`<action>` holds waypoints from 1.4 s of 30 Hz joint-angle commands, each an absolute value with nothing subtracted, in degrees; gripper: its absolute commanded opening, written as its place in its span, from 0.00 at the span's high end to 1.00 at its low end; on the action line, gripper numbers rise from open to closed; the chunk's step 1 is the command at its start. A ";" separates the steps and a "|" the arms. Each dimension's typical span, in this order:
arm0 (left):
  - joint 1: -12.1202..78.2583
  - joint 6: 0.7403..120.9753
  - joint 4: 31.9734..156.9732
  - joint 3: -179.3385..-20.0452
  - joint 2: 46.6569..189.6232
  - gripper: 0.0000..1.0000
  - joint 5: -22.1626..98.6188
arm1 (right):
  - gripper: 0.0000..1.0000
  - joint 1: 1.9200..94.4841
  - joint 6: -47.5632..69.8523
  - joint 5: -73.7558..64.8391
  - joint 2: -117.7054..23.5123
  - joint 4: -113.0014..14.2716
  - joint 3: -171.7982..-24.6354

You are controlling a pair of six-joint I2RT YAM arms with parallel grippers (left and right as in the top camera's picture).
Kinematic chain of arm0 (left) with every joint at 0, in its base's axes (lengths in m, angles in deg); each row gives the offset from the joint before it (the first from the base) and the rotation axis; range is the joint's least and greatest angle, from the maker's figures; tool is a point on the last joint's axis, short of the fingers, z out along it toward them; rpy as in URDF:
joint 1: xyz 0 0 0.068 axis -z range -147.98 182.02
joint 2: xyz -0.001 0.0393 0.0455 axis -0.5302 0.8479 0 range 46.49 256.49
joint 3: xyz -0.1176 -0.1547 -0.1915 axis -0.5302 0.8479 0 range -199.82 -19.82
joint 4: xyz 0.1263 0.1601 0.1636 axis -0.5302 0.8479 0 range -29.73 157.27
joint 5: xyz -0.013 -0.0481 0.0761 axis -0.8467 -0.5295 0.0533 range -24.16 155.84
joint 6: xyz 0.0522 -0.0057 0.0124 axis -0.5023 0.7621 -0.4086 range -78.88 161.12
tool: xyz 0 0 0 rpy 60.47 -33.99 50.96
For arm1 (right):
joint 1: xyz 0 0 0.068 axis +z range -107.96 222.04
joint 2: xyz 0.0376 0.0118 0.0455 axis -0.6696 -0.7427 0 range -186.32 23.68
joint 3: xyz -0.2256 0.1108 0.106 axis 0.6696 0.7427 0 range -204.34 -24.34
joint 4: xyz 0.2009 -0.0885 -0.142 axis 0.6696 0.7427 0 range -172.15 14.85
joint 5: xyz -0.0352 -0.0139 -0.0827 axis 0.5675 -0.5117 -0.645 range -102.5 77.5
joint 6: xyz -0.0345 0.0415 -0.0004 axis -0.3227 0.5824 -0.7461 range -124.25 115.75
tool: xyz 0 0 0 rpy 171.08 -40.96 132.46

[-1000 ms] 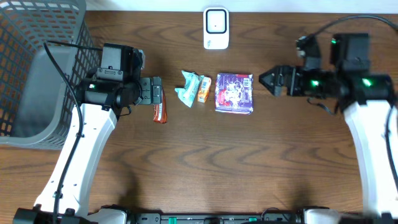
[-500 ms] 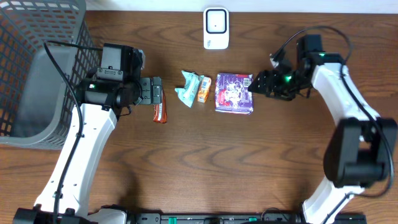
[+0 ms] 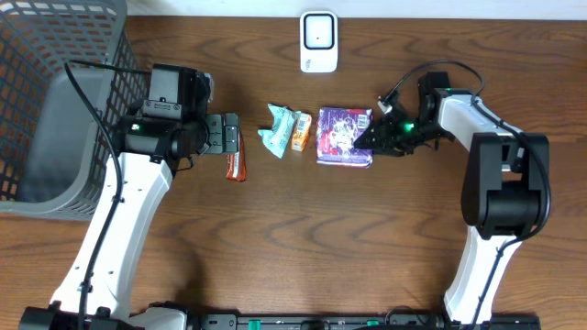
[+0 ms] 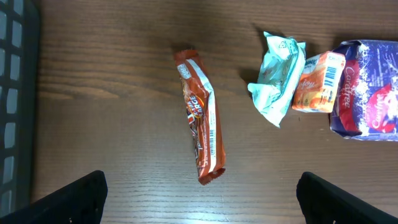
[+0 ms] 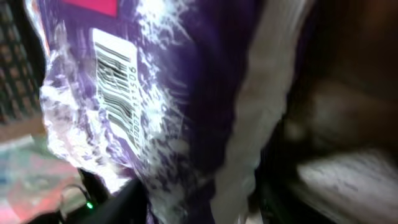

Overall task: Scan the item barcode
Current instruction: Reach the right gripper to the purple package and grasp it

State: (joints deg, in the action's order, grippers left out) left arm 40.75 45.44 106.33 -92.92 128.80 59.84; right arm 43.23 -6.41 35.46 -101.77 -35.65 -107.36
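— Purple packet [image 3: 344,136], seen from above: where is it?

— Flat on the surface [image 3: 367,238], with the right jaws at its right-hand edge, touching it or all but. I cannot tell from up here whether they are pinching that edge or only standing around it. The white device [image 3: 318,41], which I take for the scanner, stands well apart from those jaws, toward the far side.

— And the left wrist view?

— The left jaws are spread wide and hold nothing. A brown bar [image 4: 202,124] lies on the wood between them. A teal packet [image 4: 277,78] and an orange packet [image 4: 314,84] lie out past one fingertip, touching each other. The purple one is just beyond them, at the edge of the view.

— The right wrist view?

— Purple film fills it, very close to the lens, with a barcode [image 5: 118,93] plain on the wrapper. The jaws are only dark blurs low down, so again I cannot say whether they are squeezing.

— So how far along?

— Barely begun, I'd judge. The right arm is at the packet. A sure grip, the lift, the carry to the white device and turning the barcode toward it all look left to do.
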 commanded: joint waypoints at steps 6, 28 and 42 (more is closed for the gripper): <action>40.73 45.72 106.31 -93.00 129.01 0.02 60.37 | 0.99 42.77 -6.23 35.40 -99.13 -35.76 -109.72; 40.73 45.72 106.33 -93.00 129.01 0.02 60.37 | 0.25 54.51 5.92 -15.14 -76.48 -28.28 -112.76; 40.73 45.72 106.31 -93.00 129.01 0.02 60.37 | 0.11 44.04 -5.51 32.91 -99.63 -34.12 -112.65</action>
State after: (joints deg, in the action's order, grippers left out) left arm 40.75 45.44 106.33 -92.92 128.80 59.84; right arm 45.81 0.65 15.16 -96.24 -34.25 -113.40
